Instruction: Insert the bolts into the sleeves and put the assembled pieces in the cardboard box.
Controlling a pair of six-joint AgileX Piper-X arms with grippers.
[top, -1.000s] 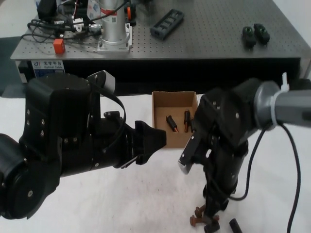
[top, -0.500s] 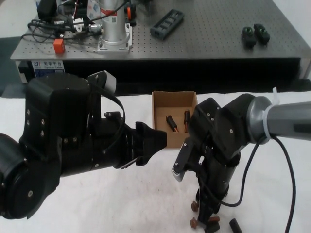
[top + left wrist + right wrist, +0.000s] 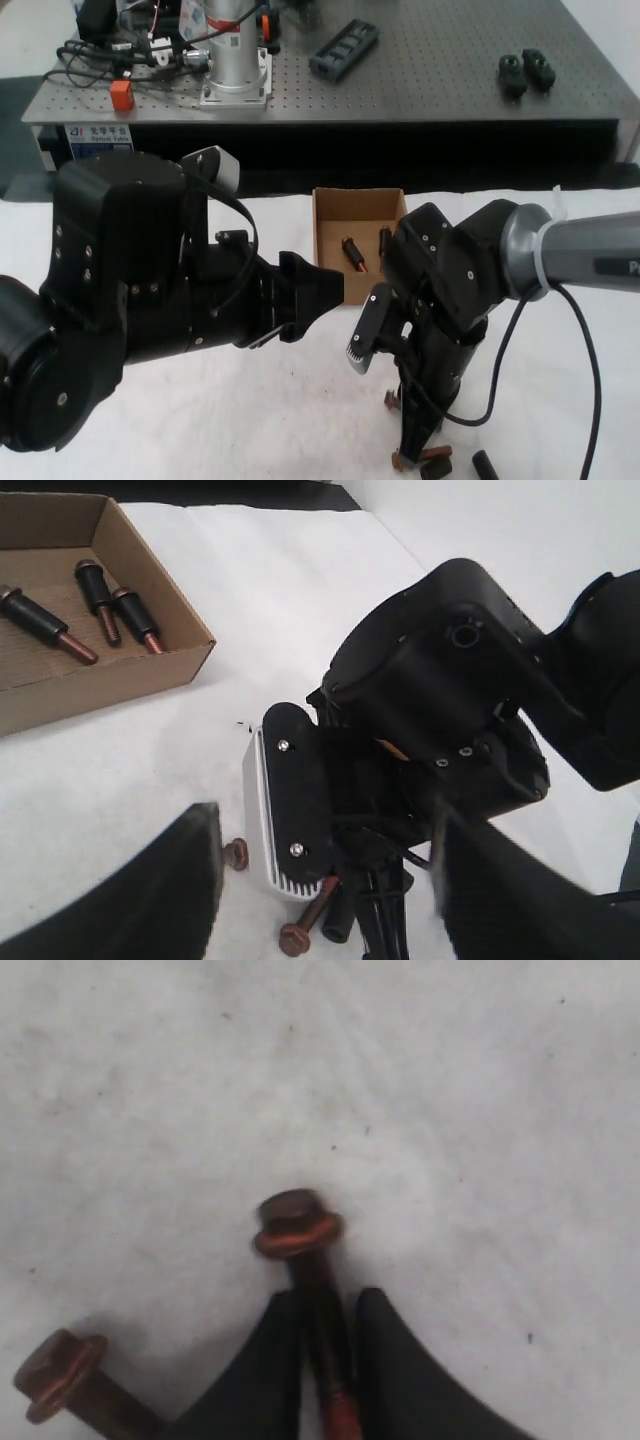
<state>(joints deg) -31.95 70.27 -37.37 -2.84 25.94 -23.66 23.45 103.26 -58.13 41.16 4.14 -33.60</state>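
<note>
At the near edge of the white-covered table [image 3: 250, 420], the right gripper [image 3: 325, 1305] points straight down, its fingers closed against both sides of the shaft of a copper-coloured bolt [image 3: 298, 1225], whose flanged head sticks out past the fingertips. A second bolt [image 3: 55, 1375] lies just beside it on the cloth, and a loose black sleeve [image 3: 485, 465] rests near that small cluster. The step in hand looks like picking up this bolt. To do it well, the hold should probably stay firm and centred on the shaft so the bolt does not swivel. The lift should go straight up so the neighbouring bolt is not dragged along, and enough shaft should stay free to meet a sleeve in line with its bore. Further in, the left gripper [image 3: 335, 870] hovers over the table facing the right arm, its fingers spread apart and holding nothing; it seems well placed to take a sleeve. Beyond both arms stands the cardboard box [image 3: 110, 685], open on top, with a few assembled pieces [image 3: 40, 623] already lying inside. Farthest back is a perforated metal bench [image 3: 420, 70].
</note>
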